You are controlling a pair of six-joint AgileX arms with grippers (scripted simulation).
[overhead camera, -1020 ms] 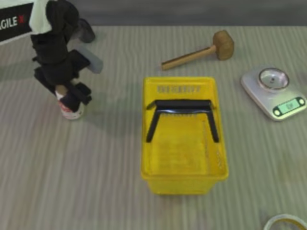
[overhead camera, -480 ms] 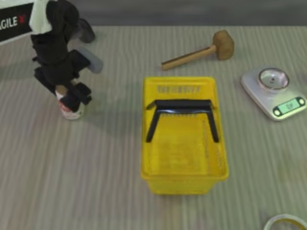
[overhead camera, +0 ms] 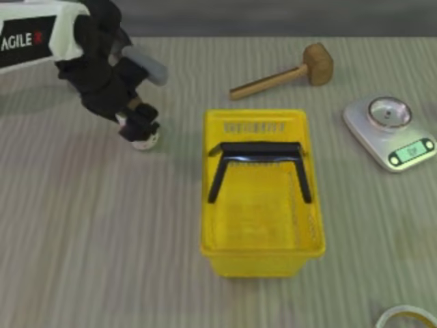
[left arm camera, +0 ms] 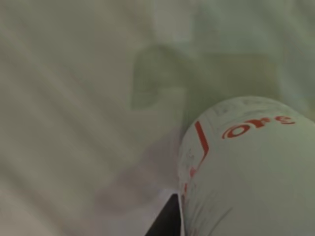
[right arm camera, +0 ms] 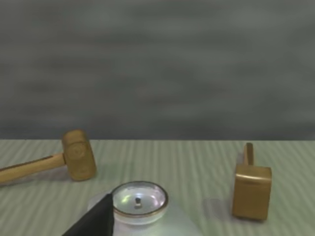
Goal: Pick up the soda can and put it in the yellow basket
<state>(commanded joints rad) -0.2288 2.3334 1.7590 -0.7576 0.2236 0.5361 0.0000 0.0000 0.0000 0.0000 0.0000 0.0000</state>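
Left pincer (overhead camera: 138, 123) clamped on the soda can (overhead camera: 145, 139), carried clear of the worktop (overhead camera: 102, 239), left of the yellow basket (overhead camera: 261, 253); right arm unseen.

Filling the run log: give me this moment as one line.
left gripper: shut on small white red-marked soda can, left of the large yellow plastic basket | basket: empty | right arm: out of top view

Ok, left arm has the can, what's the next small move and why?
Probably carry it on toward the top view's right until it hangs over the yellow basket, then lower it in. The left gripper holds the soda can short of the basket's left wall, and the black handle lies across the far end, so aim for the open near half.
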